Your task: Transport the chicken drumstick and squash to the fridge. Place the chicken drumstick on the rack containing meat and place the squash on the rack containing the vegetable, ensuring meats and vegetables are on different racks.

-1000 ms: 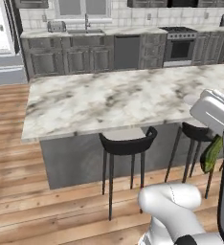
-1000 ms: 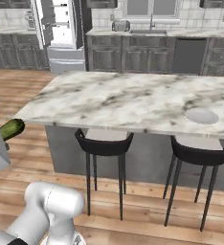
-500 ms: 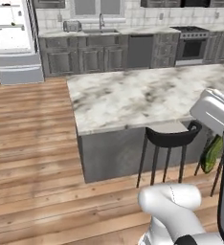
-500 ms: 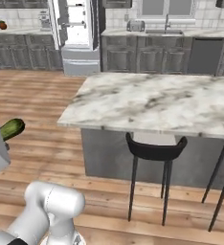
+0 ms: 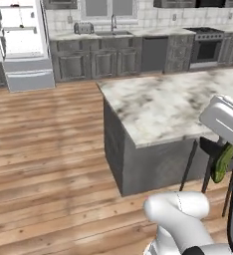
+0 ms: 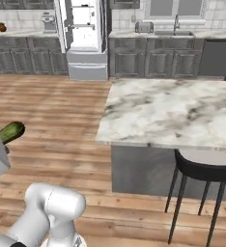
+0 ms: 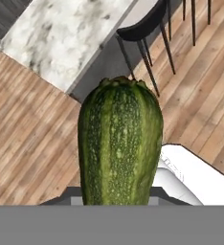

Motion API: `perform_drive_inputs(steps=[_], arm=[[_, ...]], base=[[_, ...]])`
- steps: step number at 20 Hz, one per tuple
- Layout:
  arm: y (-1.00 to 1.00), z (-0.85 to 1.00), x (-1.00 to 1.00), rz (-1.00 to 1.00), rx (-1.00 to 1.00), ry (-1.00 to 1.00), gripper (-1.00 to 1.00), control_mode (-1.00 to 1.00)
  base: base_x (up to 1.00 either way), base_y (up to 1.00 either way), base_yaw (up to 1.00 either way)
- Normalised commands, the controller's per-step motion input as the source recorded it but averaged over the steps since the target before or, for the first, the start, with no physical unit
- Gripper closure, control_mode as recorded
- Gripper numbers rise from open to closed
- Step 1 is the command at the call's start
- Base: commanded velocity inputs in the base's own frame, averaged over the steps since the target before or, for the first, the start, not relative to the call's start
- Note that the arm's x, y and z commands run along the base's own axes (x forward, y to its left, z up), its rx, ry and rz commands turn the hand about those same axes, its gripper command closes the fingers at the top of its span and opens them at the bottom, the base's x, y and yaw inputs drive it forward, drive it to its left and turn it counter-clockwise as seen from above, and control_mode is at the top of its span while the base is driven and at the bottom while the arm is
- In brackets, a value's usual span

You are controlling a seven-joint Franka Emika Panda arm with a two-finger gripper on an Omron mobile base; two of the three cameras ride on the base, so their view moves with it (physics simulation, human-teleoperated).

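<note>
End effector (image 7: 118, 203) is clenched on the squash (image 7: 120, 148). In the hand view the mottled green body runs straight up from between my fingertips, stem end pointing away from me, over wood floor (image 7: 28, 134). My fingertips themselves show on either side of it.

Left to right, left base view: the fridge (image 5: 20, 42) stands at far upper left, door open, white interior with pale shelves showing; too small to tell what sits on them. Grey lower cabinets (image 5: 103, 62) run along the back wall to its right, with a toaster (image 5: 83, 28) and a sink faucet (image 5: 113, 22) on top, then a stove (image 5: 208, 45) at far right. The marble island tabletop (image 5: 173, 104) fills centre right, grey base below. A black stool (image 5: 208, 149) is tucked at its near edge. The squash (image 5: 222, 163) hangs at the right edge just beside my white wrist, tilted, in front of the stool.

Right base view: the squash (image 6: 11, 132) pokes out at the left edge, tilted up to the right, over the floor and well apart from the tabletop (image 6: 177, 113). The fridge (image 6: 83, 38) is upper centre-left, open, well apart from me across the bare floor. A black stool sits at the near side of the island, lower right.

Chicken drumstick: cannot make it out.
</note>
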Motion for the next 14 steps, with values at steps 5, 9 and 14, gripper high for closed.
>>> perform_drive_inputs(steps=[5,9,14], arm=[[0.0,0.0,0.0,0.0,0.0,0.0,1.0,1.0],[0.0,0.0,0.0,0.0,0.0,0.0,1.0,1.0],[0.0,0.0,0.0,0.0,0.0,0.0,1.0,1.0]], base=[[0.82,1.0,-0.08],[0.95,1.0,-0.04],[1.0,1.0,-0.01]])
